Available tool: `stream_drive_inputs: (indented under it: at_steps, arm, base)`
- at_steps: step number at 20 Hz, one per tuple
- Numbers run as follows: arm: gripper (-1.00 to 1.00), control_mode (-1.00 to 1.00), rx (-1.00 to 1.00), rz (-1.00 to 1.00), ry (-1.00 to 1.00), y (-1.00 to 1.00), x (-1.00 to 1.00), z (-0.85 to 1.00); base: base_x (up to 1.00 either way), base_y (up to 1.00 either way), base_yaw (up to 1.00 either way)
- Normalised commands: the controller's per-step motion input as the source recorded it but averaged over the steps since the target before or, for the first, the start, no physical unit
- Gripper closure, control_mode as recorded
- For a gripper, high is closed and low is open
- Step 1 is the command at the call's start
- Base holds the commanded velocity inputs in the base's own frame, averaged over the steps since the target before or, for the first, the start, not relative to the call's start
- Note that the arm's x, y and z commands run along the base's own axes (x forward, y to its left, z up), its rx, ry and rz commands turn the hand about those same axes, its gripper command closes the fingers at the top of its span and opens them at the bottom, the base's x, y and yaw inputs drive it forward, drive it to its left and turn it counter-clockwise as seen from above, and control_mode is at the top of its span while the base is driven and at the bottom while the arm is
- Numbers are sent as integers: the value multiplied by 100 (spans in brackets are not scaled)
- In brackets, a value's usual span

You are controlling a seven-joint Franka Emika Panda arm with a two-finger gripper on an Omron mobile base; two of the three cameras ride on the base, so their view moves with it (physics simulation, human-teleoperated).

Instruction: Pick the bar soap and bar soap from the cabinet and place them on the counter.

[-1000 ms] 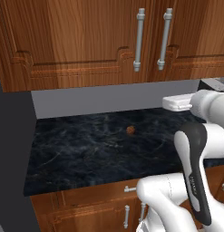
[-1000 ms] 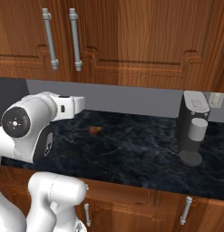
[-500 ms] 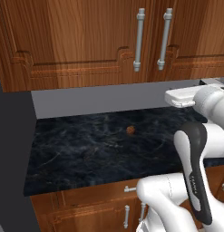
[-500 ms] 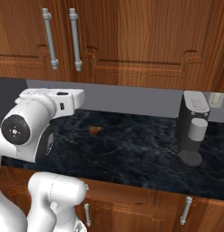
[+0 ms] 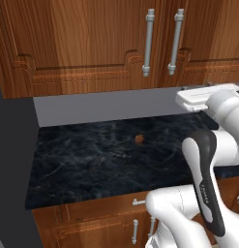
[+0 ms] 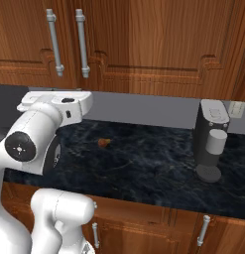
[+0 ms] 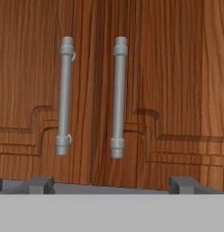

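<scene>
The jaws stand spread wide, facing the closed cabinet [image 7: 168, 90], whose two silver handles [image 7: 119, 97] hang side by side straight ahead of them and just above. Both doors are shut, so I cannot tell where the soap lies. Below the jaws the black bench [image 5: 101, 160] carries a small brown lump [image 5: 139, 139] with open room around it.

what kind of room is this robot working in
Most likely a kitchen, a rendered one. A reddish-brown wooden wall cabinet with long silver bar handles hangs shut above a wide black marble-look counter, and a grey countertop appliance that looks like a coffee machine stands on the counter at the right.
</scene>
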Motion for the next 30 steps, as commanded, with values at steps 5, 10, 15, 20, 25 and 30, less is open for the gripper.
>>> stream_drive_inputs:
  at_steps: [5, 10, 15, 20, 25, 30]
  arm:
    - [-100, -100, 0, 0, -6, 0, 13, 24]
    - [-100, -100, 0, 0, -5, 0, 14, 22]
    - [-100, -100, 0, 0, 0, -1, 23, 15]
    - [-100, -100, 0, 0, 0, 0, 28, 9]
    - [-100, -100, 0, 0, 0, 0, 28, 3]
    - [-100, -100, 0, 0, 0, 0, 26, 1]
  base:
    - [0, 0, 0]
    - [0, 0, 0]
    - [0, 0, 0]
    - [0, 0, 0]
    - [0, 0, 0]
    - [0, 0, 0]
